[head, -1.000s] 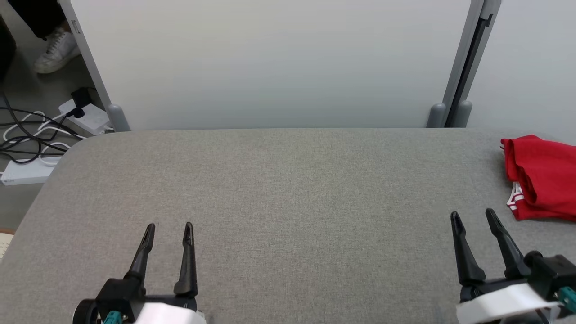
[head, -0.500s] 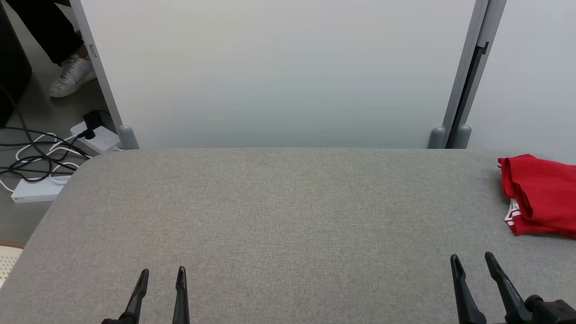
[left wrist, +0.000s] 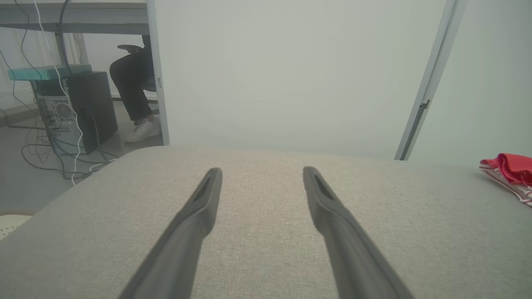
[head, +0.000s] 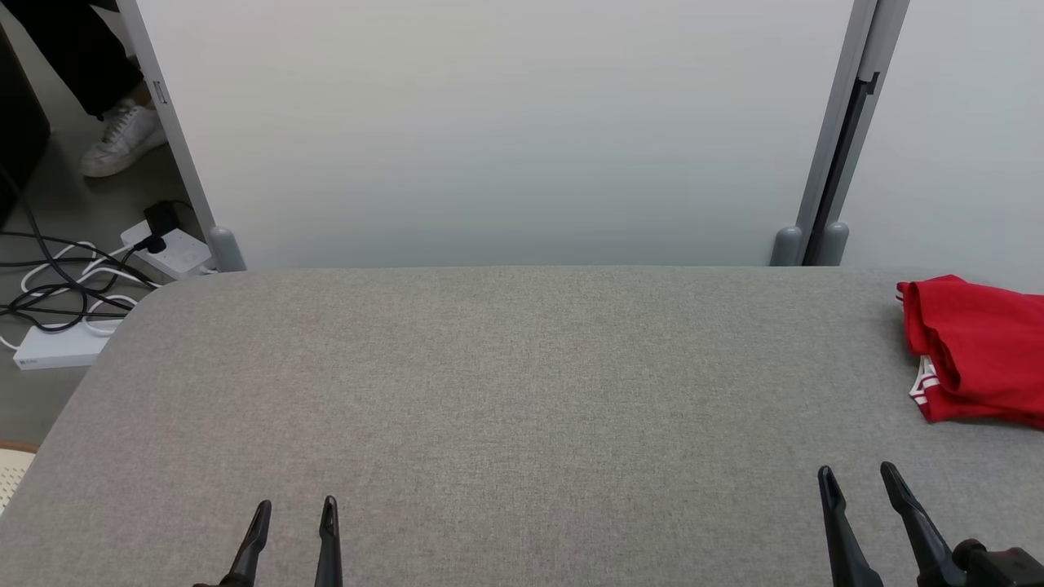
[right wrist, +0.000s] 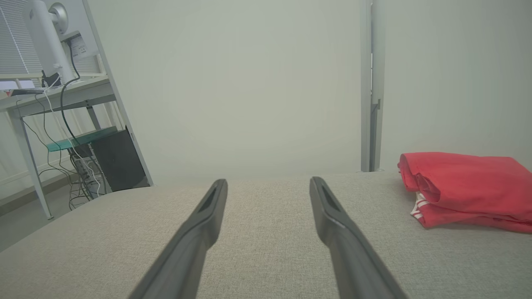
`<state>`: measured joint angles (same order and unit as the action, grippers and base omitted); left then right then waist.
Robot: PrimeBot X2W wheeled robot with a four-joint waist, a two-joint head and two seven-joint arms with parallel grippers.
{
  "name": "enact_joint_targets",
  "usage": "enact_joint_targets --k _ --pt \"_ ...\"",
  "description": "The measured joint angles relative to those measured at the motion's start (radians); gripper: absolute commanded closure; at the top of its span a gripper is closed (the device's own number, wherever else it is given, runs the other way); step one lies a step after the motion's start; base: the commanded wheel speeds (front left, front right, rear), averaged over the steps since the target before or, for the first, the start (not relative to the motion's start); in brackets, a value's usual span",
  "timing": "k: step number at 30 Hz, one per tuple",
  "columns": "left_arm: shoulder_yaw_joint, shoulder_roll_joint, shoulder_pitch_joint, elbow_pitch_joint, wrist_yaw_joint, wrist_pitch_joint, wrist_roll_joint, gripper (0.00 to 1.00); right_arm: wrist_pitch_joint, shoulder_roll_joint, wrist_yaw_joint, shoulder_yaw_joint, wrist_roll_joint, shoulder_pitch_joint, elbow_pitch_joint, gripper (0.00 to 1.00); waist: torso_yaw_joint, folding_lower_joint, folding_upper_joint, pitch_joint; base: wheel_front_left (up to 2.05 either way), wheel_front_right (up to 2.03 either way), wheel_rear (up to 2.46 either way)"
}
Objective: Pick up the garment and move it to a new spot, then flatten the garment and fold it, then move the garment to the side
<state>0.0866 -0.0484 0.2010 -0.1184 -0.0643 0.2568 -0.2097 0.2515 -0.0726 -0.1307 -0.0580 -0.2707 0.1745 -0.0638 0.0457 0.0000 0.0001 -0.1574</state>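
- The left pincer (head: 295, 504) sits at the lower left of the head view. Only the upper parts of its two dark fingers rise from the bottom edge, with the tips pointing up the frame. The fingers stand apart and nothing is between them.
- In the left wrist view those fingers reach forward well above the grey cloth, and bare fabric shows in the gap.
- The right pincer (head: 856, 471) sits at the lower right of the head view. Its fingers lean slightly toward the upper left, and a piece of its black body shows in the bottom right corner. It is also spread wide and holds nothing.
- In the right wrist view its fingers run high and nearly level, with the tips aimed at the far edge.
- Both pincers are over the grey fabric worktop (head: 522, 391); they do not touch it.
- The garment (head: 975, 350), red with white striped trim, lies folded in a bundle on the worktop. It is at the right edge of the head view, cut off by the frame, up and to the right of the right pincer and apart from it.
- Pale partition panels (head: 489, 122) stand behind the worktop.
- At the upper left, the floor (head: 49, 204) carries cables (head: 49, 281), white power strips (head: 53, 350) and a person's white shoe (head: 122, 139).
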Motion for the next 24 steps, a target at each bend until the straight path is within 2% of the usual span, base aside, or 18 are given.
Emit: enact_joint_targets --k 21,22,24 --pt "-0.002 0.000 -0.001 -0.025 0.002 0.000 0.008 0.00 0.000 -0.001 0.000 0.008 -0.001 0.000 -0.007 0.00 0.000 0.0000 0.0000 -0.003 0.00 0.00 0.00" --pt "-0.002 0.001 0.000 -0.034 0.002 -0.001 0.007 1.00 -0.001 0.002 0.000 0.008 -0.001 0.001 -0.018 1.00 0.000 0.0000 0.0000 -0.003 0.00 0.00 0.00" --pt "-0.001 0.005 0.012 -0.062 0.002 -0.001 0.005 1.00 -0.002 0.009 0.000 0.007 -0.001 0.009 -0.045 1.00 0.000 0.0000 0.0000 -0.003 0.00 0.00 0.00"
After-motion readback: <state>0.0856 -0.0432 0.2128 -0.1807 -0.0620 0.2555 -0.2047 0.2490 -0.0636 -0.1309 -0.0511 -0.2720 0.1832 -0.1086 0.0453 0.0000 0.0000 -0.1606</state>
